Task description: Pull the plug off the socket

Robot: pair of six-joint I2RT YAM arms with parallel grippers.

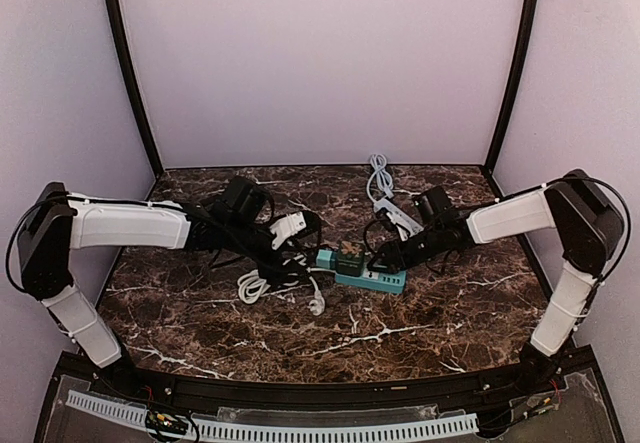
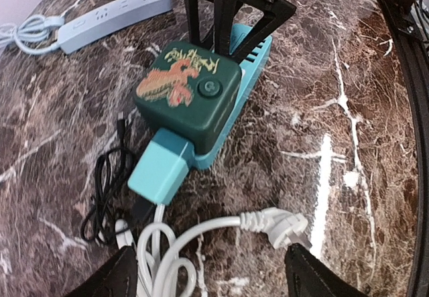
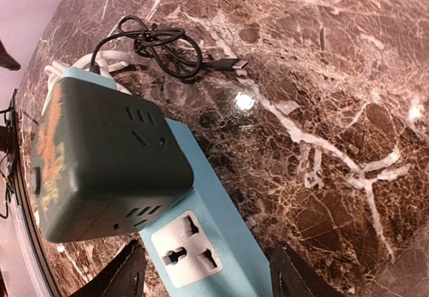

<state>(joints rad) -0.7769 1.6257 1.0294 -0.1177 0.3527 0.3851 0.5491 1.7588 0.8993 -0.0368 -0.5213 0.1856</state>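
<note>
A dark green cube plug (image 2: pixel 189 96) with an orange dragon print sits plugged into the teal power strip (image 2: pixel 249 59). It also shows in the top view (image 1: pixel 349 262) and the right wrist view (image 3: pixel 100 156). My left gripper (image 2: pixel 211 280) is open and empty, just short of the strip's teal end block (image 2: pixel 159 169). A loose white plug (image 2: pixel 281 224) lies below its fingers. My right gripper (image 3: pixel 204 280) straddles the strip's other end (image 3: pixel 228 236), with its fingers open by an empty socket (image 3: pixel 184 253).
A white cable (image 2: pixel 161 257) lies coiled under my left gripper. A thin black cable (image 3: pixel 157 45) lies beside the strip. A white power strip (image 2: pixel 114 15) with its cord lies further back. The table is dark marble (image 1: pixel 430 333).
</note>
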